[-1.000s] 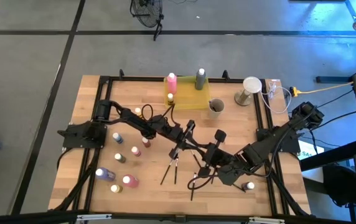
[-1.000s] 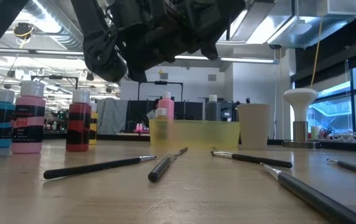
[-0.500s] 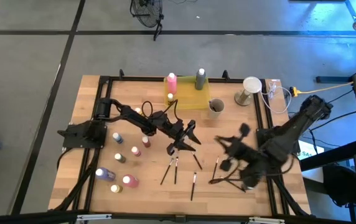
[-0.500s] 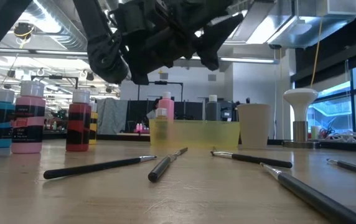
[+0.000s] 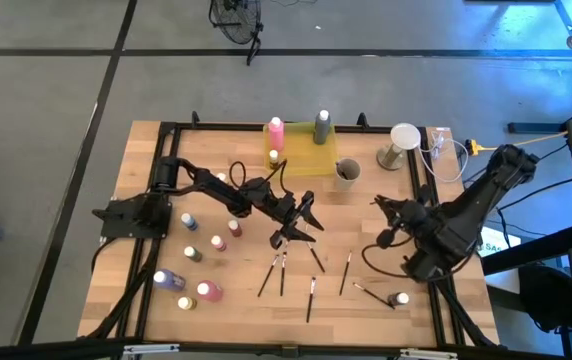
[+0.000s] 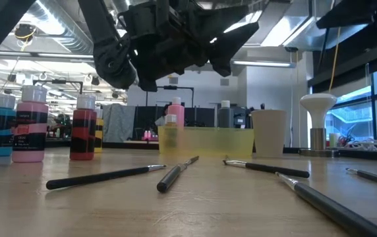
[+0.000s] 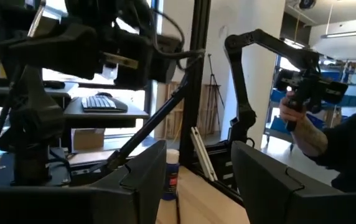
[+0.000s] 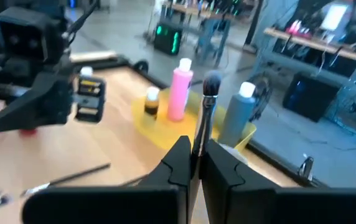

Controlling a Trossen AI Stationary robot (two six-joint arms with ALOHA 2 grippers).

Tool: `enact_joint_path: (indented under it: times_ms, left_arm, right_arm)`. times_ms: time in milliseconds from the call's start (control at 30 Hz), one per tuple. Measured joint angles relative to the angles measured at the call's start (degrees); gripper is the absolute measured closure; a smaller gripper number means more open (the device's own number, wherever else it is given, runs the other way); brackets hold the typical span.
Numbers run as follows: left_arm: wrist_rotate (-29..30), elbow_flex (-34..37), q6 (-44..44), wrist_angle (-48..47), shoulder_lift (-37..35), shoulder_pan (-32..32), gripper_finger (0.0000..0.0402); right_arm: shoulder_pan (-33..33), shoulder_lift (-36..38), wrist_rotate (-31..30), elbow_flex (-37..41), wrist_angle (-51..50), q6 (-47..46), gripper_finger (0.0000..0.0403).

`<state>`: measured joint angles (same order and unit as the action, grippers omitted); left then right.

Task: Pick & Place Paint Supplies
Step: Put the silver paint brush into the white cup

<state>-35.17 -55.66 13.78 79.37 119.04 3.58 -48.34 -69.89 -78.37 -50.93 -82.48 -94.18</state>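
- Overhead, the right gripper [image 5: 384,222] had swung away from the brushes at the table's front-middle, where it worked a second earlier, and hung lifted on the right side, near the grey-beige cup [image 5: 347,172]. The left gripper [image 5: 301,222] hovered mid-table above the scattered paintbrushes [image 5: 278,272], its fingers newly parted and empty. Small paint bottles [image 5: 192,253] stood loose on the left; a pink bottle [image 5: 276,131] and a grey bottle [image 5: 322,126] stood at the yellow tray [image 5: 309,155].
- At table level, the left gripper [image 6: 231,41] hung well above the wood, jaws spread, nothing between them. Several brushes [image 6: 103,177] lay flat and untouched; striped bottles [image 6: 29,130] stood at the left.
- In the left wrist view, the fingers [image 7: 262,180] stood apart around empty space, a small bottle [image 7: 172,176] beyond them on the table.
- In the right wrist view, the fingers [image 8: 220,163] were pressed together on a thin dark brush [image 8: 206,112], bristles upward, with the tray and bottles ahead.
- Judgement: one brush appeared picked and headed for the cup or tray; the left arm looked freed for its next pick. Most supplies remained to move.
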Motion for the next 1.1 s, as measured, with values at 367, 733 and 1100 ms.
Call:
enact_joint_path:
  times_ms: [367, 733, 1100]
  left_arm:
    - [0.2, 0.0, 0.0, -0.5, 0.0, 1.2, 0.0226]
    - [0.1, 0.0, 0.5, -5.0, 0.0, 2.7, 0.0226]
    - [-4.5, 0.0, 3.2, -5.9, 0.0, 2.7, 0.0227]
  right_arm:
    - [12.1, 0.2, 0.4, 1.7, -0.5, 0.3, 0.0385]
    - [17.3, 1.9, 1.0, 6.3, 17.9, 11.6, 0.0385]
    - [28.5, 3.5, 12.5, 7.2, 52.3, 55.7, 0.0385]
